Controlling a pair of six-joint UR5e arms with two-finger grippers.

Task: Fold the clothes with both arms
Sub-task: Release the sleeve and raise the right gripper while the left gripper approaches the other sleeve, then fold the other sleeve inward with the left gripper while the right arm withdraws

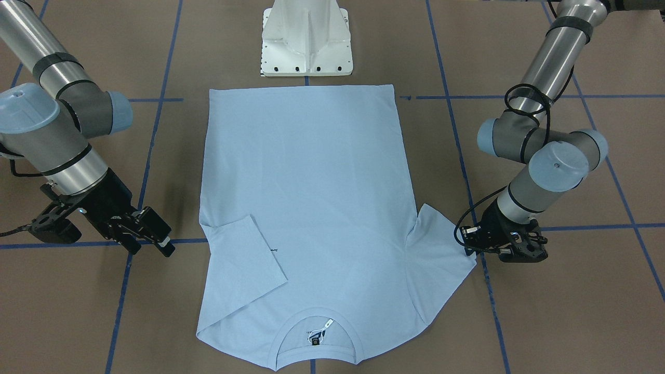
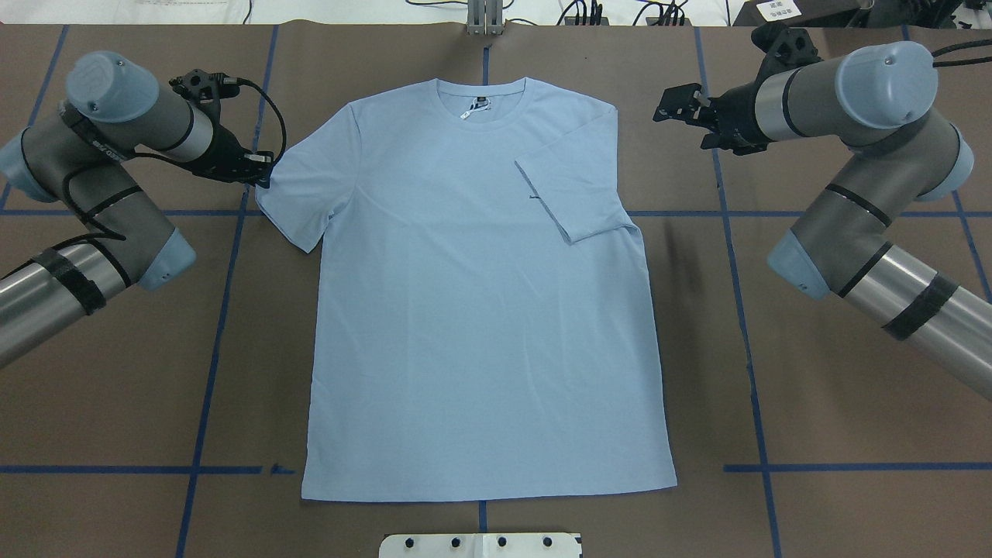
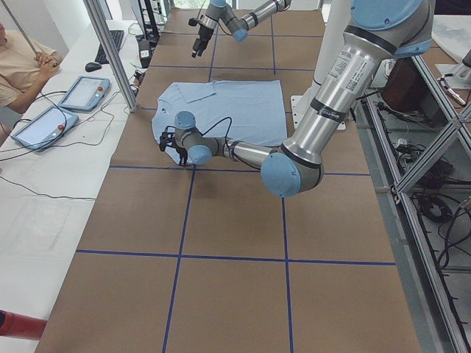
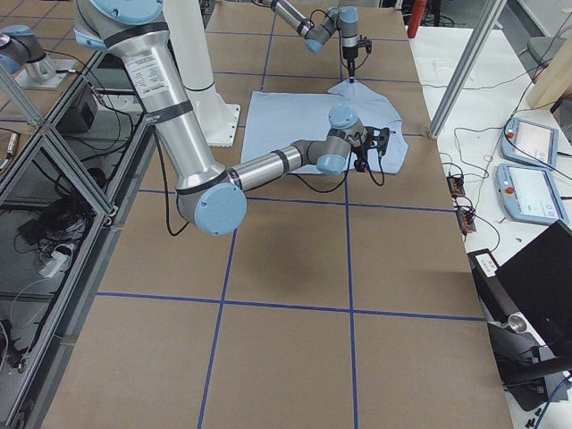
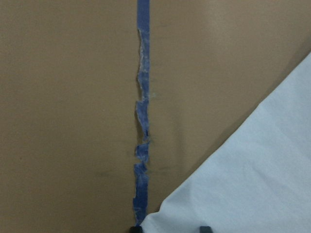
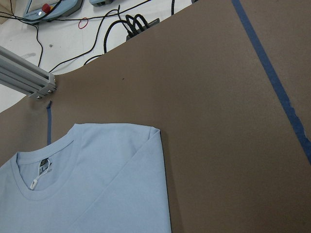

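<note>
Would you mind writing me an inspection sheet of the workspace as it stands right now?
Surface: brown paper-covered table marked with blue tape lines.
Job's things: light blue T-shirt spread flat, neck away from the robot. Its sleeve on the robot's right is folded in over the body; the other sleeve is spread out.
Clutter: nothing seen.
Grippers: left gripper low at the spread sleeve's tip, fingertips apart either side of the corner. Right gripper open, off to the side of the shirt.
Cables: black cable loops by the left wrist, off the cloth.
Surroundings: white pedestal base; a person seated at a side bench with two touch pendants.
</note>
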